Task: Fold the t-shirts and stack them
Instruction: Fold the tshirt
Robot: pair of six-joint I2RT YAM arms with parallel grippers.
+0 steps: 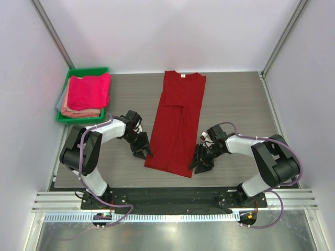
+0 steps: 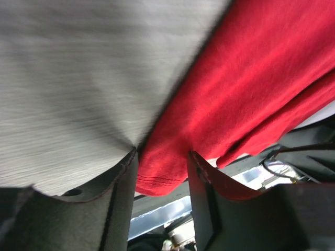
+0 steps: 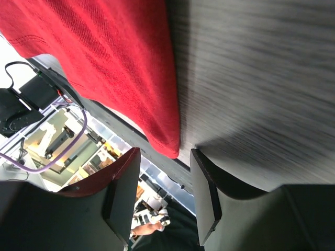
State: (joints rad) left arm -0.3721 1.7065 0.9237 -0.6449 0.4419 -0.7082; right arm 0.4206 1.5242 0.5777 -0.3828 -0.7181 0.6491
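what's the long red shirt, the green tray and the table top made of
The deep red t-shirt looks like soft knit cloth, matte; the wrist views show a fuzzy weave and a stitched hem. The green rectangular tray is probably moulded plastic, its rim smooth and even. The grey table top is likely wood-grain laminate, matte with fine streaks; real wood cannot be ruled out.

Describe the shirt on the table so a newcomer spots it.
Middle of the grey table. A deep red t-shirt lies there as a long strip, collar at the far end. The other shirts sit stacked in the green tray, far left.
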